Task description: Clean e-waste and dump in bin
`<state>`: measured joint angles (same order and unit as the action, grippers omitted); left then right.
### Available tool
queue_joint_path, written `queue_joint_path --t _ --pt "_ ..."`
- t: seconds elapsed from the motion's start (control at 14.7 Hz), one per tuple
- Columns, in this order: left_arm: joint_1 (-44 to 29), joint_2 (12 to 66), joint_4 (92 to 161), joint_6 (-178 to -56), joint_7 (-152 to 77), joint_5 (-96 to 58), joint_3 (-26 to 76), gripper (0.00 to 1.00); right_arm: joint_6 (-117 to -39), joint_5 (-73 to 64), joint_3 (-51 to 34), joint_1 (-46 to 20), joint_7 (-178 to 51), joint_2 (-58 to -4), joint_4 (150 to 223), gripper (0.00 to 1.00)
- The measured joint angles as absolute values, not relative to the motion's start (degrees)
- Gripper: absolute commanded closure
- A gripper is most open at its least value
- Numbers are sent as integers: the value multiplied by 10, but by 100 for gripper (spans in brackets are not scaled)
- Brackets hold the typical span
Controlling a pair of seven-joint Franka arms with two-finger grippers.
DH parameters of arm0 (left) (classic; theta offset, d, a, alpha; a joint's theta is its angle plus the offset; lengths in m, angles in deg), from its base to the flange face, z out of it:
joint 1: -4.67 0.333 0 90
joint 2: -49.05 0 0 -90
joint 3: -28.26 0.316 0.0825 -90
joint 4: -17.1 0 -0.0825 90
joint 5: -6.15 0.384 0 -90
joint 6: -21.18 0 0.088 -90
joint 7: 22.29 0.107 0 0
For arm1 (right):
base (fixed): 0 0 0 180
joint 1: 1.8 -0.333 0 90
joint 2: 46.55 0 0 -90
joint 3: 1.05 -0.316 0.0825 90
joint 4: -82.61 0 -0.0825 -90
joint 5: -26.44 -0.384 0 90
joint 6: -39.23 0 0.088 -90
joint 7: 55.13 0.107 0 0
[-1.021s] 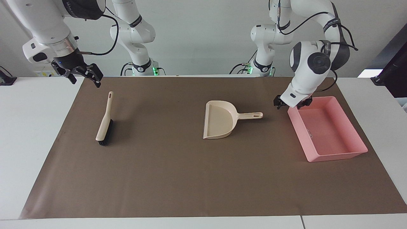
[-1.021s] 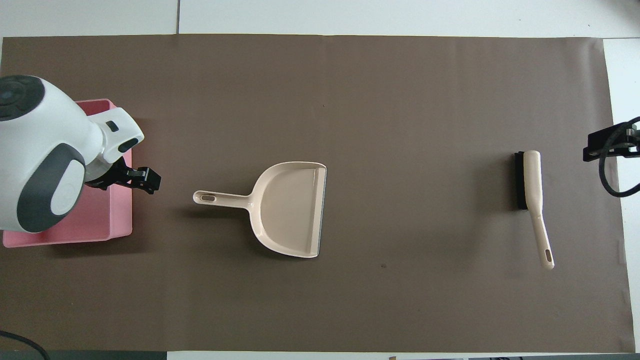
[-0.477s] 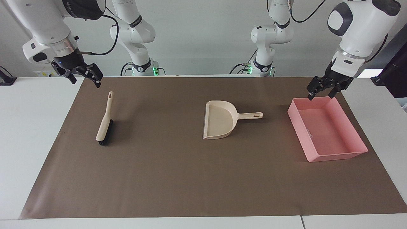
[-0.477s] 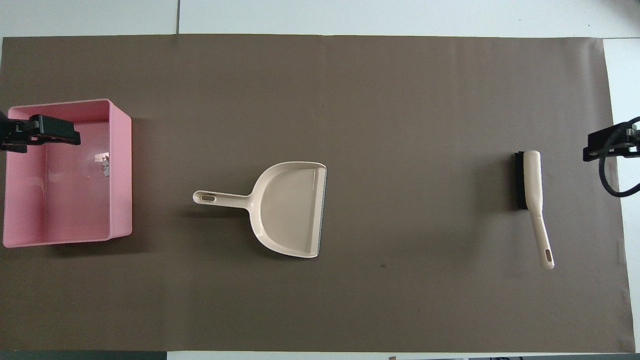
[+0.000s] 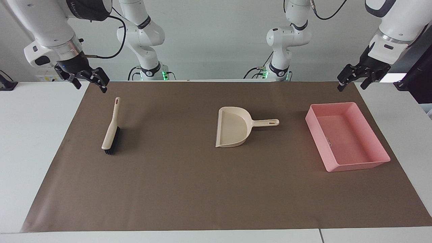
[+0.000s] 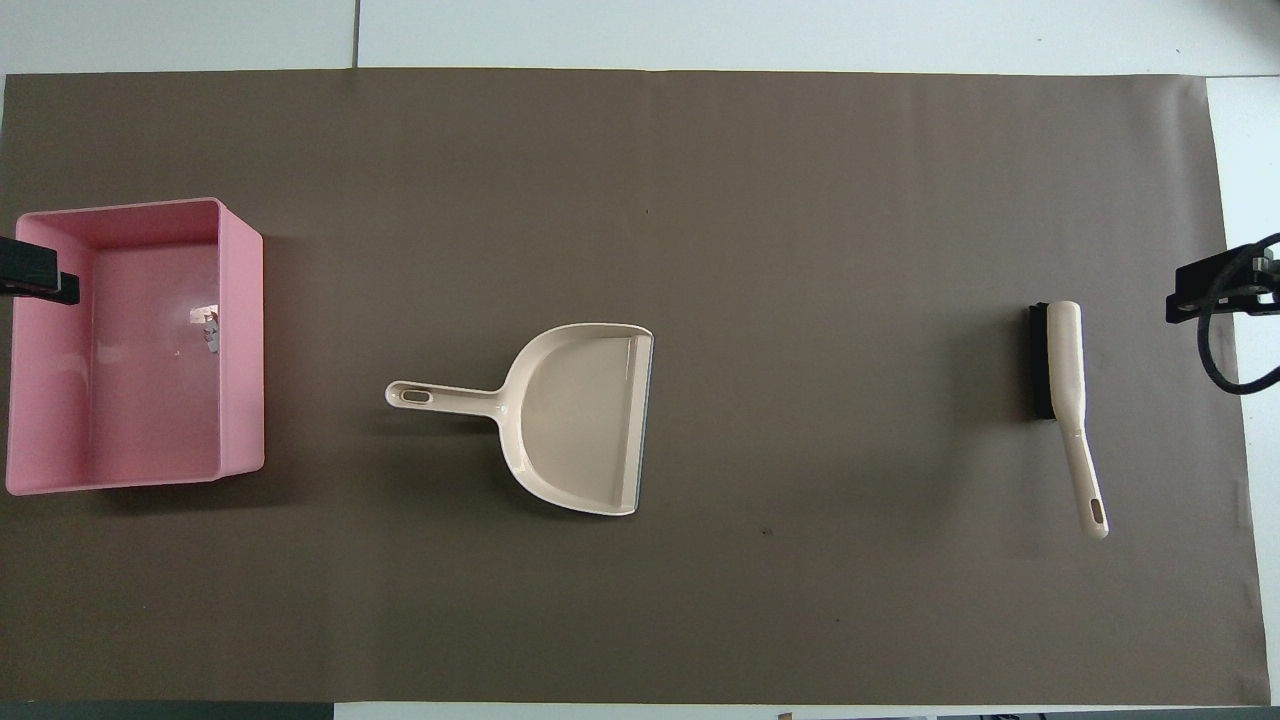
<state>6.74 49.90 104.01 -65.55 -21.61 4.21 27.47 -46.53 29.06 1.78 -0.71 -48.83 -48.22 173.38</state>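
Bin (image 5: 347, 136) is sitting at the left arm's end of the worktop (image 5: 37, 141), small grey e-waste (image 6: 209, 330) lying inside by the wall nearest the dustpan (image 5: 233, 131). Within the last second the left pincer (image 5: 358, 77) has been rising off the bin's rim and is now hanging spread, holding nothing, above the mat's corner; the dumping looks finished. The right pincer (image 5: 87, 78) is waiting, spread and holding nothing, over the mat's edge near the brush (image 5: 111, 131). Broad bare mat is surrounding every tool.
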Motion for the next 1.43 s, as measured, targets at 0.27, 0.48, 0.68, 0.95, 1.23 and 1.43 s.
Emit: queue_joint_path --t 0.27,0.48,0.68,0.95,1.23,1.43 --pt "70 494 1037 -647 -192 42 274 2 -465 291 18 -7 -488 -482 1734 0" --pt "70 493 1039 -641 -187 43 274 2 -465 291 18 -7 -488 -482 1734 0" --pt "70 492 1043 -640 -184 43 274 2 -465 291 18 -7 -488 -482 1734 0" --pt "70 493 1044 -644 -184 50 274 1 -465 291 18 -7 -488 -482 1734 0" --pt "70 493 1049 -656 -185 50 273 1 -465 291 18 -7 -488 -482 1734 0" --pt "70 493 1063 -694 -186 50 273 1 -465 291 18 -7 -488 -482 1734 0"
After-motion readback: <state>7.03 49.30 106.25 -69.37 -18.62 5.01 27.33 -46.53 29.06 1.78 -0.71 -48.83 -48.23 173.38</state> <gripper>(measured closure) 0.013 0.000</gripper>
